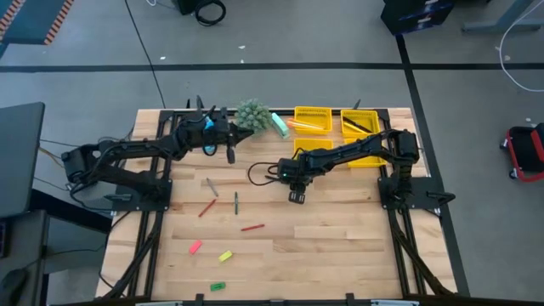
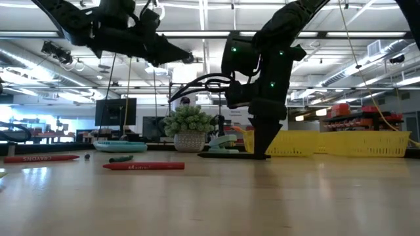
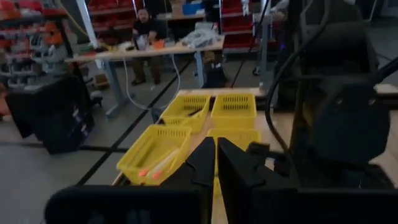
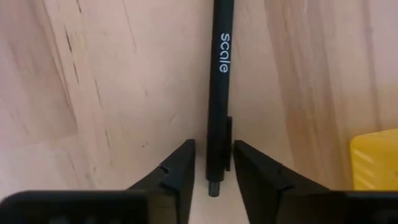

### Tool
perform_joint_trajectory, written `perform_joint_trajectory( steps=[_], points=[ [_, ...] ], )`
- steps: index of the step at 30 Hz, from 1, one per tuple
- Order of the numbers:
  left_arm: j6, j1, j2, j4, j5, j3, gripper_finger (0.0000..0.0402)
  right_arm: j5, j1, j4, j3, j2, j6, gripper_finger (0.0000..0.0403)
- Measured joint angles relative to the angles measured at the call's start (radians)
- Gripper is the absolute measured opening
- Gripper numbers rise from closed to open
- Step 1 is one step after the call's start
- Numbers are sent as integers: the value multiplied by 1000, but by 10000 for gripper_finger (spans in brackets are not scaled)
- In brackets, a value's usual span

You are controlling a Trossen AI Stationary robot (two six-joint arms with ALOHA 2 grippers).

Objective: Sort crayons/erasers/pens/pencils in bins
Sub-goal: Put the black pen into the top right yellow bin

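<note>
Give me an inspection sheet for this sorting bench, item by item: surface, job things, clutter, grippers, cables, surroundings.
Surface: wooden table, bare boards in front.
Job's things: four yellow bins at the far edge; black pen lying on the wood; red crayons, pink eraser, yellow eraser and green eraser loose.
Clutter: potted plant beside the bins.
Grippers: right gripper down at the table, fingers either side of the pen's end, not yet touching it; left gripper raised, shut, empty.
Cables: black cable looped near the right arm.
Surroundings: seated person at a far desk.
</note>
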Motion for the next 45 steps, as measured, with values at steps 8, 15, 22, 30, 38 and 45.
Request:
perform_joint_trajectory(
  steps=[8,15,22,30,38,45],
  points=[
    [6,28,0,-9,22,-1,9,-65,-12,38,-39,-5,86,66],
    [16,28,0,-43,72,-1,24,-33,5,94,-82,-10,137,65],
    [19,28,0,-114,71,-1,10,-7,28,100,-89,-61,159,53],
    [18,28,0,-130,117,-1,25,-23,27,93,-90,-186,209,51],
    [8,27,0,-138,137,-1,21,52,-52,-41,-87,-466,295,51],
    [-3,26,0,-137,160,0,9,185,-300,-386,-86,-580,265,52]
  ],
)
